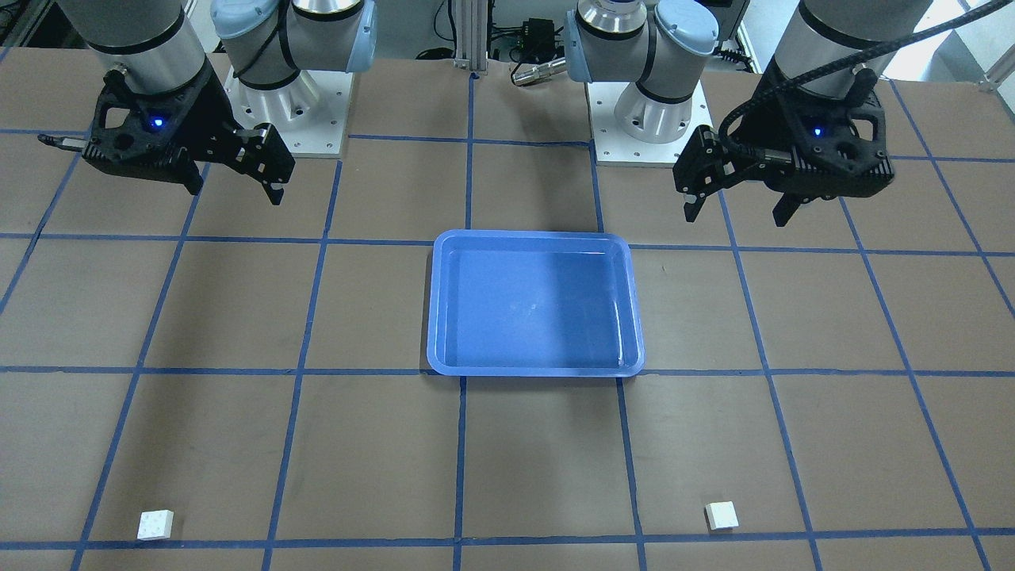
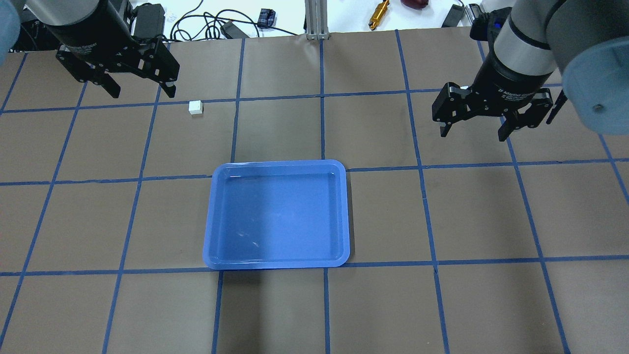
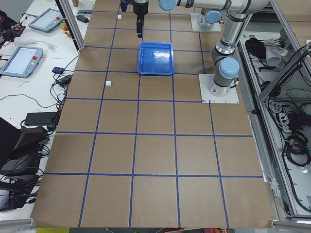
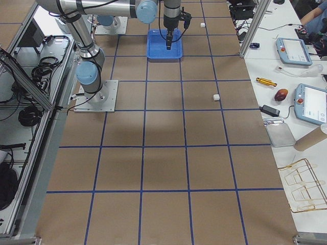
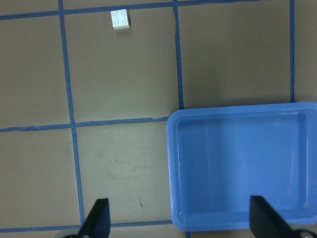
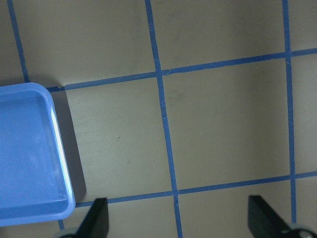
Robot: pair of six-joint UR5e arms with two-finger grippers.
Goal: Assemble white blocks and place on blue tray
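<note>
Brown paper gridded with blue tape covers the worktop (image 2: pixel 491 211). Over its left side the left pincer (image 2: pixel 142 91) hangs released with its jaws spread, and one white block (image 2: pixel 195 107) lies near it, studs up, toward the edge opposite the robot. At mid-worktop sits the blue tray (image 2: pixel 277 165), well apart from both blocks, and on the right the right pincer (image 2: pixel 473 133) hangs likewise released, the other white block (image 1: pixel 155 524) lying toward that same far edge.

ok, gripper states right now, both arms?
Left gripper: open, holding nothing.
Right gripper: open, holding nothing.
</note>
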